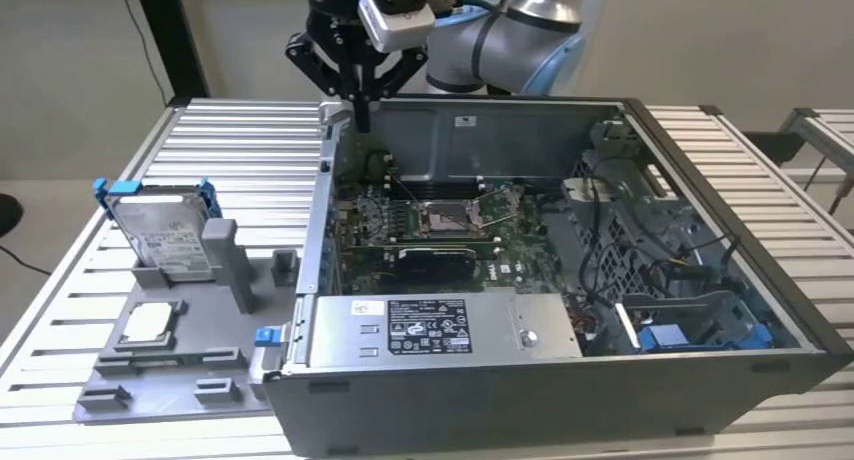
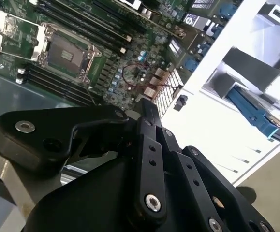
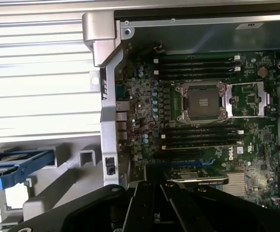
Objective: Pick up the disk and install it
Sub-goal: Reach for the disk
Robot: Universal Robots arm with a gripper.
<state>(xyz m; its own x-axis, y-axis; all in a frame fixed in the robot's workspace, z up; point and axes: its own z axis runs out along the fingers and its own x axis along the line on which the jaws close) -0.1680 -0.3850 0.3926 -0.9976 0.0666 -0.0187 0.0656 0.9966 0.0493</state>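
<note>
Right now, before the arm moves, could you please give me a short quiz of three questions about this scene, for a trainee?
1. True or false: the disk stands on edge in the grey holder.
2. The gripper hangs over: A the holder, B the computer case's corner, C the power supply.
3. What does the gripper hold?
Key: 1 true; 2 B; 3 nothing, it is shut.

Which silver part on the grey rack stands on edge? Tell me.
The disk, blue-edged and propped on edge; the chip lies flat.
</note>
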